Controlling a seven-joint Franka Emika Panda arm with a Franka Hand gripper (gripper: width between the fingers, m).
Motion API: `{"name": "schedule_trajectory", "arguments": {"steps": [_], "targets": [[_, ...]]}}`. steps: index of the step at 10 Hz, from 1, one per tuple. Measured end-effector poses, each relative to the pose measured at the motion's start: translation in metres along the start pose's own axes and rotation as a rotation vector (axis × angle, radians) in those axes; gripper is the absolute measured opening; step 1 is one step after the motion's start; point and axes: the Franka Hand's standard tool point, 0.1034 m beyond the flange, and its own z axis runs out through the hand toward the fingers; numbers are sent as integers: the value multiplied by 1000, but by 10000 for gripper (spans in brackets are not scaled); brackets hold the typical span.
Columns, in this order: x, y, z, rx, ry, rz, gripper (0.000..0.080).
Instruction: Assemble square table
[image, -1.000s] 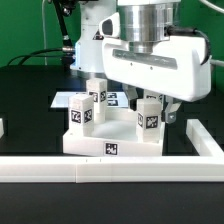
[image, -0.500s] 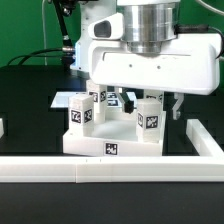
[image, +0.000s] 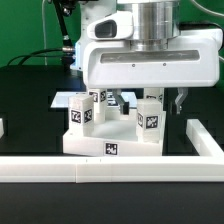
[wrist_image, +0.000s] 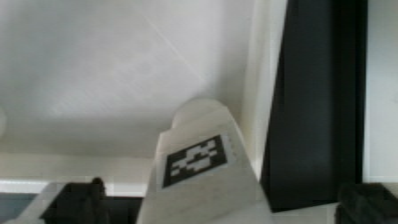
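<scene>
We see the square table (image: 108, 138) lying on the black bench against the border rail (image: 110, 168) with tagged legs (image: 148, 120) standing on it, while the gripper (image: 150, 99) hangs above, its jaws seemingly parted around one leg.

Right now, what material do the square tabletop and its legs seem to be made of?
The square tabletop looks like white plastic, matte and uniform, with crisp moulded edges. The legs look the same, each carrying a printed black-and-white tag. Plastic is only a guess from the look.

Far legs (image: 110, 100) behind gripper housing
</scene>
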Motion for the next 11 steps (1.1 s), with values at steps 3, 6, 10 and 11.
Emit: {"name": "schedule_trajectory", "arguments": {"steps": [3, 6, 10, 11], "targets": [[3, 3, -2, -32, 1, -247, 649], [3, 5, -2, -37, -1, -303, 444], [3, 6, -1, -37, -1, -276, 290], [3, 6, -1, -37, 0, -269, 290]]}}
